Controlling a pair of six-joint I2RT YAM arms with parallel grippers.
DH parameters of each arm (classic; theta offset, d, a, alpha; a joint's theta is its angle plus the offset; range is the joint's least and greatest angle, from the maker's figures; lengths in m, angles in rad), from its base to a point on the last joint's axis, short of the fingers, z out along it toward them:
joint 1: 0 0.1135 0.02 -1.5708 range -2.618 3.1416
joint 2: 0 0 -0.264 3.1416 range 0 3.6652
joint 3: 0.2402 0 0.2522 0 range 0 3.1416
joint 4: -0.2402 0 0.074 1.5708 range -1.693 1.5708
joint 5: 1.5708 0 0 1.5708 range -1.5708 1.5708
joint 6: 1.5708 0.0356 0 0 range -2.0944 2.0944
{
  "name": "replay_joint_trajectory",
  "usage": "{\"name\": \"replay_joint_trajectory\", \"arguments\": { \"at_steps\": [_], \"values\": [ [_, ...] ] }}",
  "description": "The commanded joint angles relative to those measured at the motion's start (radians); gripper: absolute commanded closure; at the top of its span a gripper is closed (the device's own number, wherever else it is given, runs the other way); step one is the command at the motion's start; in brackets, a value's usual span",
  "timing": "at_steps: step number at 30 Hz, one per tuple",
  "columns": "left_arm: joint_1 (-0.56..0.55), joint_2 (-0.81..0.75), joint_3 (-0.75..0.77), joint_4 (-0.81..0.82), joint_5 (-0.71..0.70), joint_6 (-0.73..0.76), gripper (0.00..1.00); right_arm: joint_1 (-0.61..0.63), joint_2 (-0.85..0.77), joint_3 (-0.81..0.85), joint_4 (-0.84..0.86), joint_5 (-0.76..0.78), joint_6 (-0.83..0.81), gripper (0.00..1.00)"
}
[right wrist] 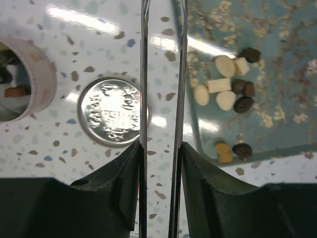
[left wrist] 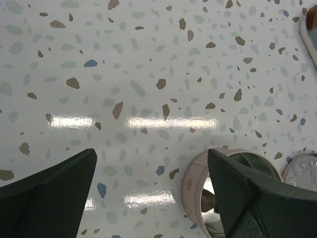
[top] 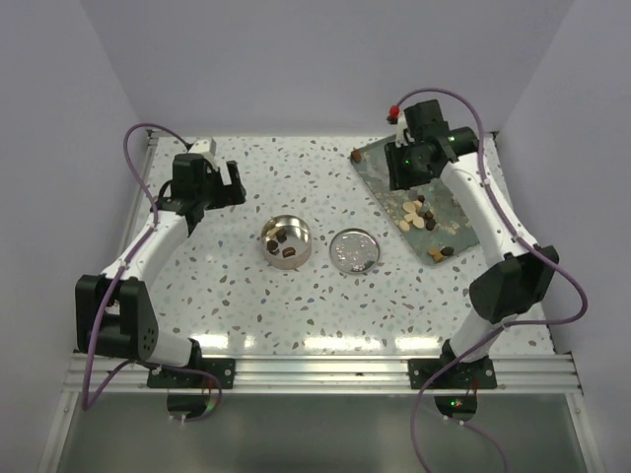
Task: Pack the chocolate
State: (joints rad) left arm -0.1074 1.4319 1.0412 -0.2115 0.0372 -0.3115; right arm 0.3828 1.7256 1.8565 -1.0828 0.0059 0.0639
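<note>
Chocolate (right wrist: 218, 85) lies mostly on the tray (right wrist: 277, 129), a few pieces already in the open tin (top: 307, 239) beside its lid (right wrist: 112, 111), so we hang the right gripper (right wrist: 162, 20) above the tray, blades narrowly parted around nothing, likely for another pick, and park the left gripper (left wrist: 152, 153) spread wide beside the tin.

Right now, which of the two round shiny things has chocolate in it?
The deeper tin on the left: a few brown chocolate pieces lie inside. The flat embossed lid beside it holds none.
</note>
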Motion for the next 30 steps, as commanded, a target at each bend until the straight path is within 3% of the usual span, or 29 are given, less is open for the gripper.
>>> {"name": "replay_joint_trajectory", "arguments": {
  "at_steps": [1, 11, 25, 30],
  "values": [
    [-0.006, -0.025, 0.005, 0.014, 0.001, 0.005, 0.0, -0.087, -0.096, -0.034, 0.033, 0.034, -0.032, 0.61],
    [-0.006, -0.025, -0.003, 0.018, 0.001, 0.006, 0.0, -0.306, -0.179, -0.241, 0.098, 0.071, -0.009, 0.61],
    [-0.006, -0.002, 0.0, 0.035, 0.021, 0.002, 0.0, -0.318, -0.261, -0.445, 0.099, 0.123, 0.002, 0.6],
    [-0.006, -0.007, -0.001, 0.032, 0.016, 0.005, 0.0, -0.318, -0.238, -0.441, 0.112, 0.108, 0.001, 0.6]
  ]
}}
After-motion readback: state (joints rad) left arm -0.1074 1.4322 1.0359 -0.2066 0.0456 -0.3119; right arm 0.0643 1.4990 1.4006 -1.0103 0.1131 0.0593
